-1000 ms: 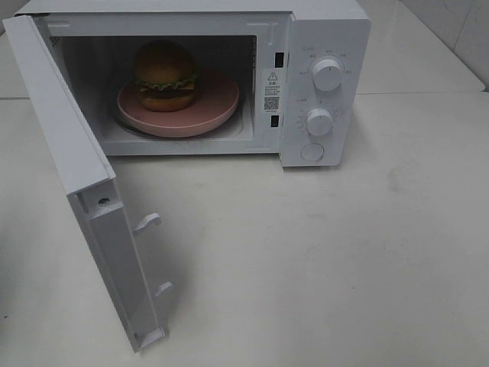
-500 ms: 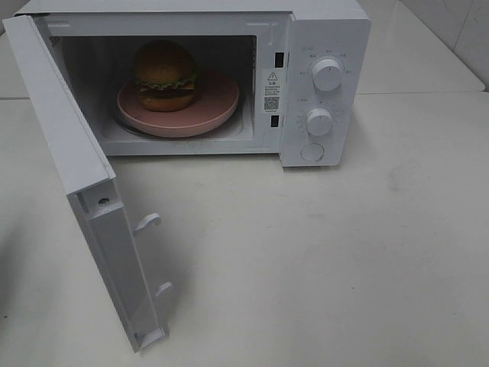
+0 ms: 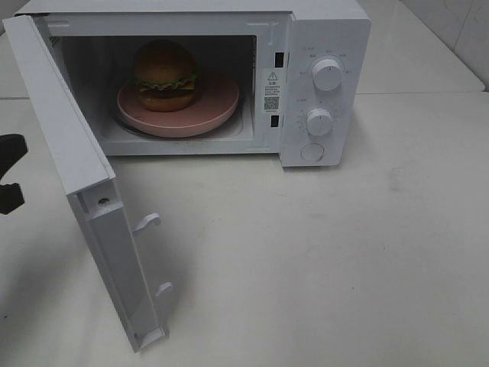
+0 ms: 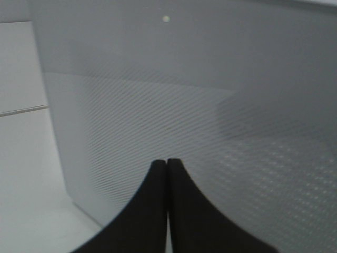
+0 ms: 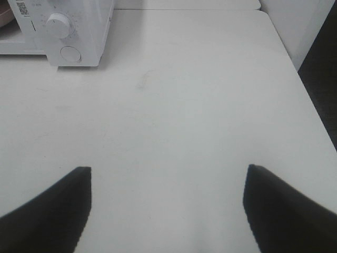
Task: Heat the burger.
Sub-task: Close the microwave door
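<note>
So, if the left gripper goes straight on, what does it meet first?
Probably the outer face of the open microwave door; the shut left gripper points straight at it. Depth is unclear.

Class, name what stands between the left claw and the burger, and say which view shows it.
The open microwave door stands between the left claw and the burger; the exterior high view shows it.

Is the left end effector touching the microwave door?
Cannot tell. Left wrist view: left end effector faces the microwave door, but neither contact nor gap shows plainly.
</note>
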### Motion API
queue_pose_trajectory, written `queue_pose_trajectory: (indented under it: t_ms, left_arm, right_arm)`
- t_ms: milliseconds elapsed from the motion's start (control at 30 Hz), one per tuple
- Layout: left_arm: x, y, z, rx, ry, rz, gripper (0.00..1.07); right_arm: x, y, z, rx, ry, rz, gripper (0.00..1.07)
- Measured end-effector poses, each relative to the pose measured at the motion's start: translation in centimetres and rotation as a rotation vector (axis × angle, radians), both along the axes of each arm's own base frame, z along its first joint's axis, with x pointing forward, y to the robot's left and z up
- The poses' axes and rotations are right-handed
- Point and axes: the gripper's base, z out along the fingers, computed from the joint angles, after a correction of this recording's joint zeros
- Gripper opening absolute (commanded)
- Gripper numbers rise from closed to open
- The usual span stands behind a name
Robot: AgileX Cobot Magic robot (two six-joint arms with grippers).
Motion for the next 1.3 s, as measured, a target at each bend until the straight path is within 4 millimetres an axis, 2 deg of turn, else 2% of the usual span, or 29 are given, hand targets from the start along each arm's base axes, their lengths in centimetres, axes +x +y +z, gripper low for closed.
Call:
queue_pose_trajectory:
  t_ms: [400, 433, 733, 933, 1000, 1167, 1300]
  left_arm:
    - [2.0, -4.7, 0.1, -0.032, -0.011, -0.062, 0.00]
    - [2.3, -5.5, 0.3, -0.041, -0.023, -0.053, 0.00]
    - [3.0, -8.8, 1.0, -0.076, -0.038, 0.013, 0.00]
    - [3.9, -11.6, 1.5, -0.021, -0.036, 0.076, 0.00]
    - [4.1, -11.9, 1.7, -0.023, -0.040, 0.091, 0.00]
    - [5.4, -14.0, 1.9, -0.019, -0.050, 0.134, 0.00]
    - [6.4, -14.9, 2.0, -0.017, -0.038, 0.144, 0.00]
  right_arm:
    - [0.0, 0.0, 0.0, 0.000, 0.000, 0.000, 0.76]
    - [0.0, 0.0, 0.0, 0.000, 0.000, 0.000, 0.76]
    - [0.0, 0.0, 0.0, 0.000, 0.000, 0.000, 0.76]
    - [0.0, 0.0, 0.0, 0.000, 0.000, 0.000, 0.76]
    - [0.0, 0.0, 0.0, 0.000, 0.000, 0.000, 0.76]
    - [0.0, 0.0, 0.0, 0.000, 0.000, 0.000, 0.76]
    - [0.0, 0.0, 0.0, 0.000, 0.000, 0.000, 0.76]
